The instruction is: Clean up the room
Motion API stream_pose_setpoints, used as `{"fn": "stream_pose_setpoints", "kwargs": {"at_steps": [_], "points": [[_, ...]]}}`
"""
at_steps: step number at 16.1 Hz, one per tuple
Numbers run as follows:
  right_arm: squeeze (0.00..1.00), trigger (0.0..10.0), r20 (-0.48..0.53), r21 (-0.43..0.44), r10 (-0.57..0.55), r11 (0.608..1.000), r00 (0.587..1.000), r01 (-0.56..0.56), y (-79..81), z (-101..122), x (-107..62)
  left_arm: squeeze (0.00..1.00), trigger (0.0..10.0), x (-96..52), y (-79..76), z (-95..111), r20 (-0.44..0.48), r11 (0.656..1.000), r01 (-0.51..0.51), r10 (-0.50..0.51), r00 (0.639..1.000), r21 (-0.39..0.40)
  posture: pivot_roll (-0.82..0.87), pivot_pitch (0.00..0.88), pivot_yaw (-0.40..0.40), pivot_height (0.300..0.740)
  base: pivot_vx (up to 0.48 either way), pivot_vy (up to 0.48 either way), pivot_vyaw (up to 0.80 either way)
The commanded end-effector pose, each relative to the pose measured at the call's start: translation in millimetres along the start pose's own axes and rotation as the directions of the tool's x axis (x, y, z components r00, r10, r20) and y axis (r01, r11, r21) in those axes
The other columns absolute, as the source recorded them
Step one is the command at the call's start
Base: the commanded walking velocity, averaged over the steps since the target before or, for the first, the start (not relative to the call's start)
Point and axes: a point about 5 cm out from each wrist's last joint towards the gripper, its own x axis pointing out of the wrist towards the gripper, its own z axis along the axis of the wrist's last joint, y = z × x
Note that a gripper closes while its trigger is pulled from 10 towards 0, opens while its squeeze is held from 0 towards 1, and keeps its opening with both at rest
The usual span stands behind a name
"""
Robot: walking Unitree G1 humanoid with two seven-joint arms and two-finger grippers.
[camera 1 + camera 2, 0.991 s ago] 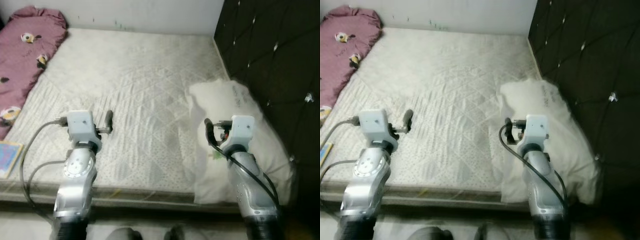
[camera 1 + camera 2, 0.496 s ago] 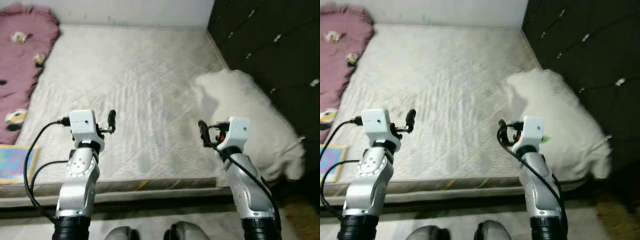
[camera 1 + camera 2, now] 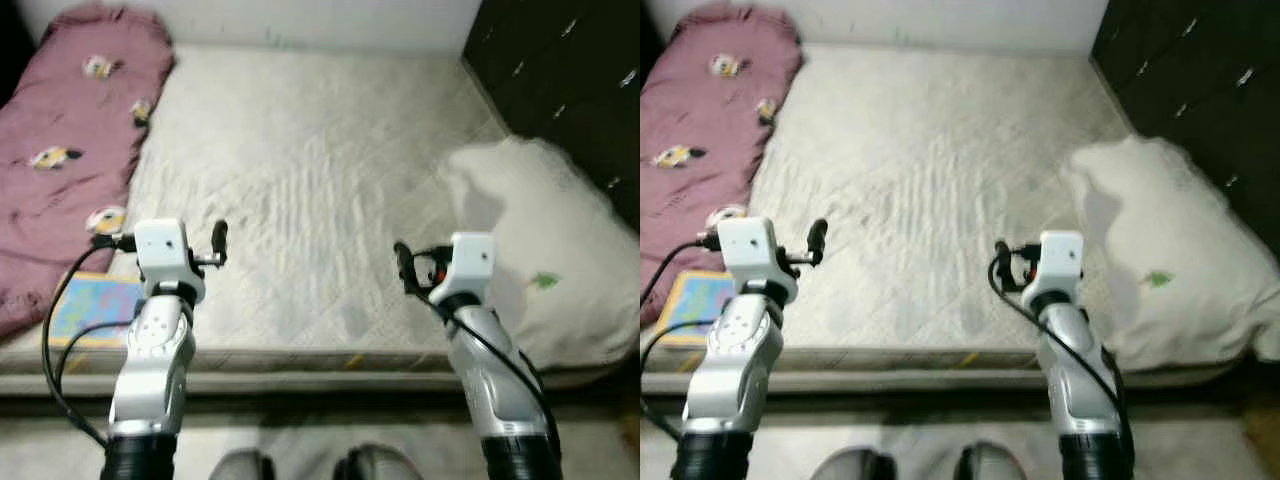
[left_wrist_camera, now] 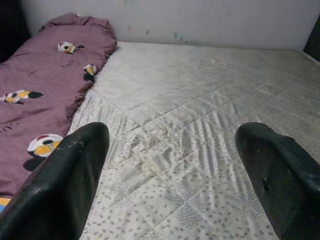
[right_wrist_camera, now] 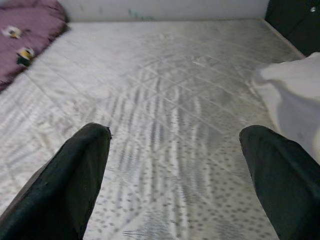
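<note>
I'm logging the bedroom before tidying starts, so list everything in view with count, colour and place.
Quilted mattress: one, off-white, ahead of the robot, running to the far wall.
Padded quilt with cartoon prints: one, maroon, along the mattress's left side.
Soft pillow: one, white with a small green mark, on the mattress's right side.
Flat picture book: one, blue with yellow edging, near left corner of the mattress.
Tufted headboard panel: one, black, on the right.
Wall: white, behind the mattress.
Left gripper: one, black fingers, open, over the near mattress.
Right gripper: one, black fingers, open, over the near mattress.
</note>
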Motion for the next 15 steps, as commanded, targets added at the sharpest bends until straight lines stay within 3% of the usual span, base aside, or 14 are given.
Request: {"fn": "stream_pose_setpoints", "kwargs": {"at_steps": [1, 15], "points": [[0.0, 10.0, -0.014, 0.002, -0.005, 1.0, 1.0, 0.005, -5.3, -4.7, -2.1, 0.0, 10.0, 0.3, -6.6, -2.0, -0.007, 1.0, 0.023, -0.023, 1.0, -0.003, -0.03, 0.063, -0.008, 0.74, 0.0, 0.48, 0.0], [0.0, 10.0, -0.011, -0.043, -0.019, 0.999, 1.0, 0.018, -7.1, -1.6, 1.2, 0.0, 10.0, 1.3, -8.8, 1.0, -0.003, 0.999, 0.034, -0.034, 0.999, -0.016, -0.04, 0.081, -0.016, 0.74, 0.0, 0.48, 0.0]]}}
